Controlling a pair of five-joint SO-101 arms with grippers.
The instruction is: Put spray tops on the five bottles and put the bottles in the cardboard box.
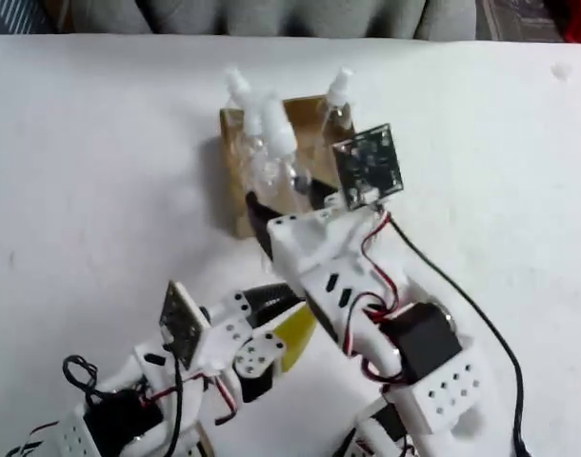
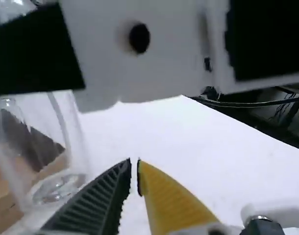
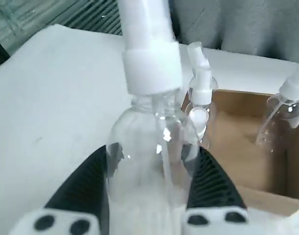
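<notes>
Grips spray-topped bottle (image 3: 152, 142) in right hand (image 3: 153, 164) by cardboard box (image 3: 240, 142) containing other topped bottles (image 3: 282, 115); carries left hand (image 2: 134, 169) closed and empty, low over white desk (image 2: 188, 137).

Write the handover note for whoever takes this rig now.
Right gripper: jaws shut on a bottle with its spray top on, by the cardboard box.
Left gripper: jaws shut, empty, over the table.
Done: at least two topped bottles stand in the box.
Left: set the held bottle in, release, confirm five.
</notes>
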